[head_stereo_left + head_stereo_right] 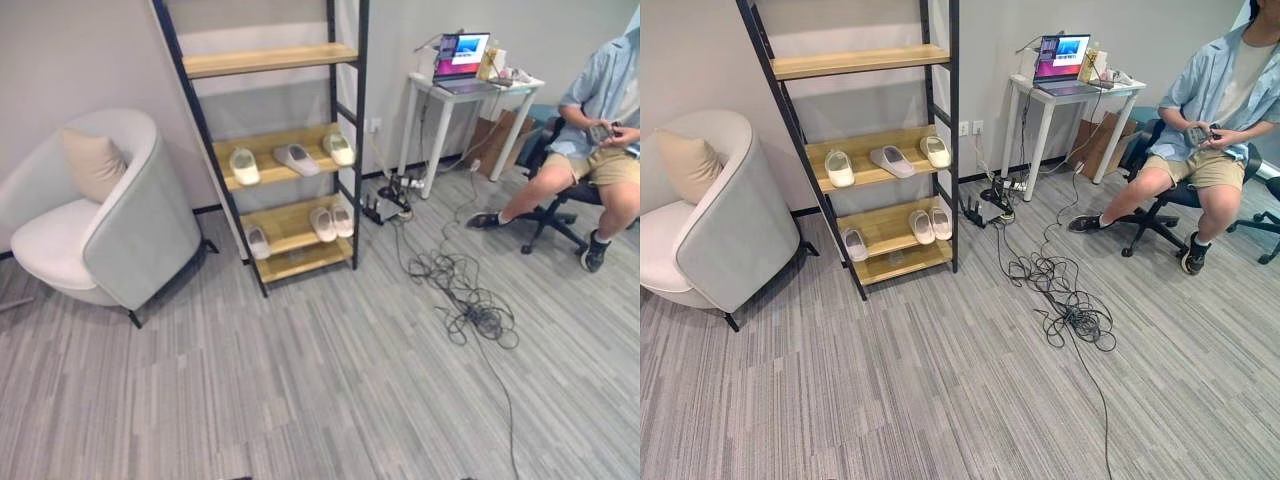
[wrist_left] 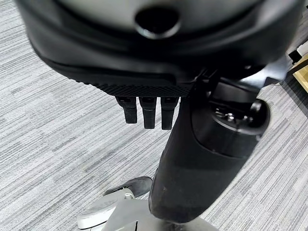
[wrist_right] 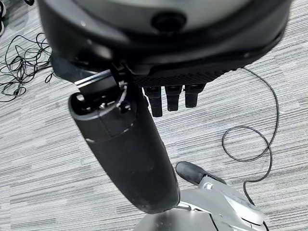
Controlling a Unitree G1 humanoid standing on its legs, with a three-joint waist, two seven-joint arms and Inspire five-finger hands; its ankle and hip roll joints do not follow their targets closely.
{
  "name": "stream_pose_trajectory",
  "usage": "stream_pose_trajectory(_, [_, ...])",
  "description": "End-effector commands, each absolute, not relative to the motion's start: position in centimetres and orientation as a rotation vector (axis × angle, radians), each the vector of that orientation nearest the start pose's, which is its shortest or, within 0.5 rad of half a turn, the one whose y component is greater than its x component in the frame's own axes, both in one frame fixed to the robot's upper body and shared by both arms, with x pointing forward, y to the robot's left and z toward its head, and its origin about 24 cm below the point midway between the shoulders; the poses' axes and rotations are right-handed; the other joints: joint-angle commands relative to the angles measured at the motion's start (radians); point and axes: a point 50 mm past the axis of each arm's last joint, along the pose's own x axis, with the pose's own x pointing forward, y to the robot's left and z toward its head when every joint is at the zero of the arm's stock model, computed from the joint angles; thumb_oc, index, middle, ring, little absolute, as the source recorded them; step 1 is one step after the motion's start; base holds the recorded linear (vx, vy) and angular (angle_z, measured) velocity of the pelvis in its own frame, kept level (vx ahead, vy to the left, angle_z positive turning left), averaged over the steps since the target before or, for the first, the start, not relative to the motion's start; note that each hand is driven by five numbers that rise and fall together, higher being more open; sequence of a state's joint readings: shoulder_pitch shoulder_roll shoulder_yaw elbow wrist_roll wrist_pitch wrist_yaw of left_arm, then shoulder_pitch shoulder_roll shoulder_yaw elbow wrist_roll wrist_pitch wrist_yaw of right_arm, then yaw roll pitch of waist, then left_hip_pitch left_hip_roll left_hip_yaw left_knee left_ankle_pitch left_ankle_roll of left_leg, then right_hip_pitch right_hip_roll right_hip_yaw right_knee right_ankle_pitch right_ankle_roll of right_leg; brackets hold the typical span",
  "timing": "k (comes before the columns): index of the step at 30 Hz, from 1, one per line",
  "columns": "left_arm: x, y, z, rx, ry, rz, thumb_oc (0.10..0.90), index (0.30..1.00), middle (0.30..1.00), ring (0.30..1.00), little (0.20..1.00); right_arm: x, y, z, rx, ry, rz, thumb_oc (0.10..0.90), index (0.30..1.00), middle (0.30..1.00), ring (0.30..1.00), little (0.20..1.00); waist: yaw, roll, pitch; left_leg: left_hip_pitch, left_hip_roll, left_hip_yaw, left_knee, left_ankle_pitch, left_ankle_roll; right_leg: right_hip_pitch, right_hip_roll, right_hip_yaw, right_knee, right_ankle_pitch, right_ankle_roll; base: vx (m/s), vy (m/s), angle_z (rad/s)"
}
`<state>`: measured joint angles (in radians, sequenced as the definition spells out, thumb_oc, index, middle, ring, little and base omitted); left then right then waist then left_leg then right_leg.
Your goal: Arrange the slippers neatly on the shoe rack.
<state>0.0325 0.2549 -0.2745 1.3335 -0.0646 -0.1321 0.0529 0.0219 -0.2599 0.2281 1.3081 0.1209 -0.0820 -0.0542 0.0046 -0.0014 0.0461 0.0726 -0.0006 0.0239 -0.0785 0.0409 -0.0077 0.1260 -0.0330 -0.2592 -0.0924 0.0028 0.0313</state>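
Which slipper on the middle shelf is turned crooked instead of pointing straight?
The grey slipper in the middle of that shelf: it lies at an angle, while the cream slippers at its left and right point straight.

Slippers (image 1: 297,158) on rack (image 1: 285,140) between armchair (image 1: 95,215) and desk (image 1: 470,95).

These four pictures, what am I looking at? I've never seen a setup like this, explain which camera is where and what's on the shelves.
A two-armed humanoid robot took them. The two wide pictures come from cameras on its head, looking into a room. The two close ones come from cameras on its wrists: the left hand and right hand hang above the carpet, fingers straight, holding nothing. A shoe rack stands by the wall. Its middle shelf carries three pale slippers; the lower shelf carries three more. Beside it stands an armchair. A person sits by a desk with a laptop.
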Motion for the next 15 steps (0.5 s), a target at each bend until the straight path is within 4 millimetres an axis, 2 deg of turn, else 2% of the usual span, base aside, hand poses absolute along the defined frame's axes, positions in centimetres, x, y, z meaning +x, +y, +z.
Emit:
stream_pose_trajectory(1, [8.99, 20.93, -16.64, 0.319, 1.172, -0.063, 0.8, 0.9, 0.9, 0.9, 0.9, 8.43, -23.9, -16.19, -0.339, 1.215, -0.05, 0.8, 0.9, 0.9, 0.9, 0.9, 0.007, -0.018, 0.001, 0.022, 0.027, 0.046, -0.009, -0.046, -0.062, 0.012, -0.034, -0.016, 0.005, -0.06, 0.092, 0.0, 0.0, 0.0])
stream_pose_trajectory(15, [9.87, 20.92, -16.43, 0.302, 1.141, -0.031, 0.8, 0.9, 0.9, 0.9, 0.9, 8.79, -23.96, -16.08, -0.337, 1.198, -0.058, 0.8, 0.9, 0.9, 0.9, 0.9, 0.011, -0.023, 0.021, -0.002, 0.046, 0.032, 0.007, -0.032, -0.077, -0.009, -0.017, -0.017, 0.005, -0.064, 0.081, 0.0, -0.044, 0.01])
